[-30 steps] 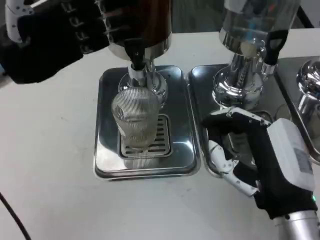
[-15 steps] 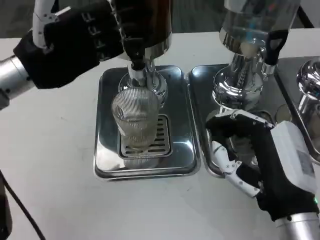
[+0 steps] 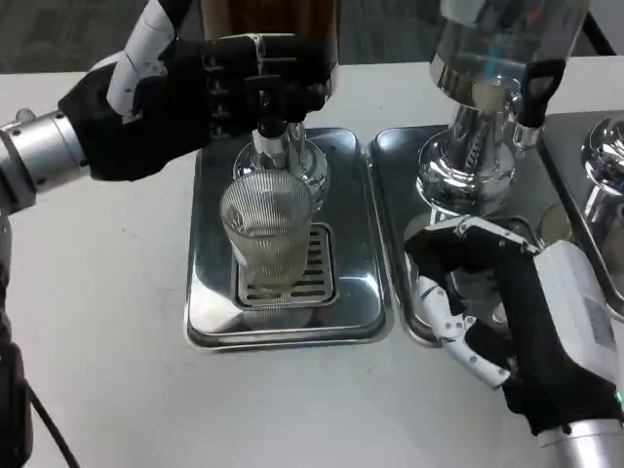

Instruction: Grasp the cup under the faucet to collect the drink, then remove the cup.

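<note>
We see the upright cup [image 3: 266, 239] just below our left hand [image 3: 210, 93], whose fingers [image 3: 278, 83] are open beside the faucet [image 3: 270, 107]; right hand [image 3: 487, 292] released, farther.

I see a clear, vertically ribbed cup [image 3: 266, 232] on a shiny silver drip tray [image 3: 210, 292] with a slotted grille. The faucet [image 3: 270, 112] has a black handle. My hands are black-palmed with white trim, and the table [image 3: 107, 322] is white.
</note>
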